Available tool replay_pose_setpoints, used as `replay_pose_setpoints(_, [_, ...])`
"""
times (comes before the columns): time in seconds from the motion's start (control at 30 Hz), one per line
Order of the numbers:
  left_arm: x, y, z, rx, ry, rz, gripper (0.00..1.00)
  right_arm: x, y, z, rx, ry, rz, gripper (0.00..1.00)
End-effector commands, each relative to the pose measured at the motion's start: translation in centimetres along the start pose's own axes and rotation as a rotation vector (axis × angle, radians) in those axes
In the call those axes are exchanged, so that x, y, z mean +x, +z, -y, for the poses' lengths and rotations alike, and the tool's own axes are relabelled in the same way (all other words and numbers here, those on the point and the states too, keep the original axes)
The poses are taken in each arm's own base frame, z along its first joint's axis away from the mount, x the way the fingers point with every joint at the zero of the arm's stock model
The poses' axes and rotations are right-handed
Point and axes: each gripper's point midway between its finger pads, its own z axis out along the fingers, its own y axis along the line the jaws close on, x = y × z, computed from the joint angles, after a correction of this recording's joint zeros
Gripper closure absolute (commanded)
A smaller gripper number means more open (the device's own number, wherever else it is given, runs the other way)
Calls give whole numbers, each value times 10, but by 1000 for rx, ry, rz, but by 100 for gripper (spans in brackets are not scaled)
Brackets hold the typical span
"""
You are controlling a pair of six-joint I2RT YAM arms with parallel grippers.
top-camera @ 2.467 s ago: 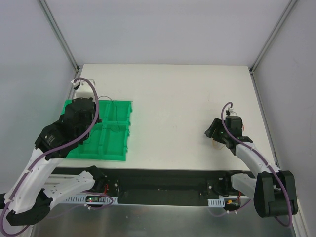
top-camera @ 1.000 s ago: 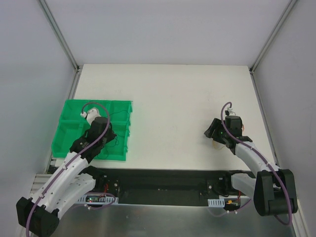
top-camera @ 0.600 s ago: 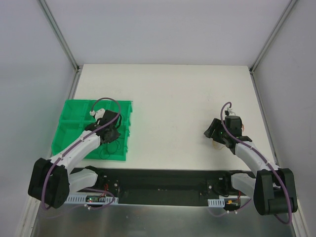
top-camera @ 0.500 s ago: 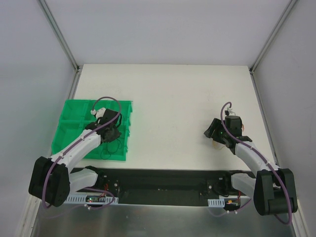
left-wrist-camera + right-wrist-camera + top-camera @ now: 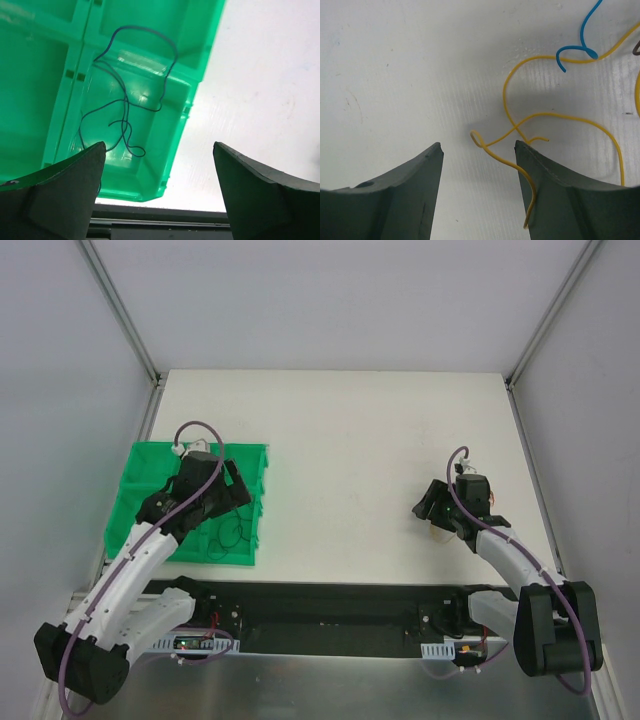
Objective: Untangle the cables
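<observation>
A thin dark blue cable (image 5: pixel 122 107) lies loose and curly in the near right compartment of the green tray (image 5: pixel 150 170). My left gripper (image 5: pixel 159 145) hangs open above that compartment's far right corner, with nothing between its fingers. From the top view the left gripper (image 5: pixel 232 495) is over the tray (image 5: pixel 140 455). At the right, my right gripper (image 5: pixel 478 144) stands open low over the white table. A small loop of a kinked yellow cable (image 5: pixel 504 95) lies between its fingers, ungripped, and the cable's end crosses the right finger (image 5: pixel 555 195). A light blue cable (image 5: pixel 580 32) curls beyond it.
The tray has several compartments and sits at the table's left near edge, by the black base rail (image 5: pixel 330 605). White tabletop (image 5: pixel 350 440) spreads between the two arms. Grey walls and metal posts (image 5: pixel 120 310) bound the table.
My left gripper has opened and risen from the tray's near right compartment, leaving the dark blue cable lying there. The right arm has not moved.
</observation>
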Motion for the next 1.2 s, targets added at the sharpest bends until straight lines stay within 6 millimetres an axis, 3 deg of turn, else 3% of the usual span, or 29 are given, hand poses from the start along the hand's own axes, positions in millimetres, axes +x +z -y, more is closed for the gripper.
replay_pose_setpoints(0.0, [-27, -18, 6, -3, 161, 11, 10, -14, 0, -9, -32, -19, 34, 37])
replay_pose_setpoints(0.1, [-58, -10, 13, -32, 184, 52, 11, -14, -1, -8, -30, -19, 35, 37])
replay_pose_setpoints(0.3, [-92, 26, 32, -50, 208, 2, 18, -14, -1, -8, -30, -20, 39, 37])
replay_pose_setpoints(0.37, [-98, 37, 26, -112, 247, -14, 28, -13, -2, -8, -28, -22, 39, 37])
replay_pose_setpoints(0.5, [-93, 60, 3, -236, 289, -53, 37, -14, -3, -8, -31, -23, 45, 37])
replay_pose_setpoints(0.67, [-74, 73, 5, -210, 301, -139, 46, -14, -2, -8, -31, -21, 36, 37])
replay_pose_setpoints(0.93, [-44, 53, -6, -172, 229, -151, 91, -13, -1, -8, -30, -22, 32, 37])
replay_pose_setpoints(1.03, [-30, 43, -15, -168, 182, -141, 99, -13, -1, -9, -34, -21, 30, 37])
replay_pose_setpoints(1.17, [-10, 37, -17, -124, 145, -171, 100, -14, 0, -10, -36, -20, 30, 37])
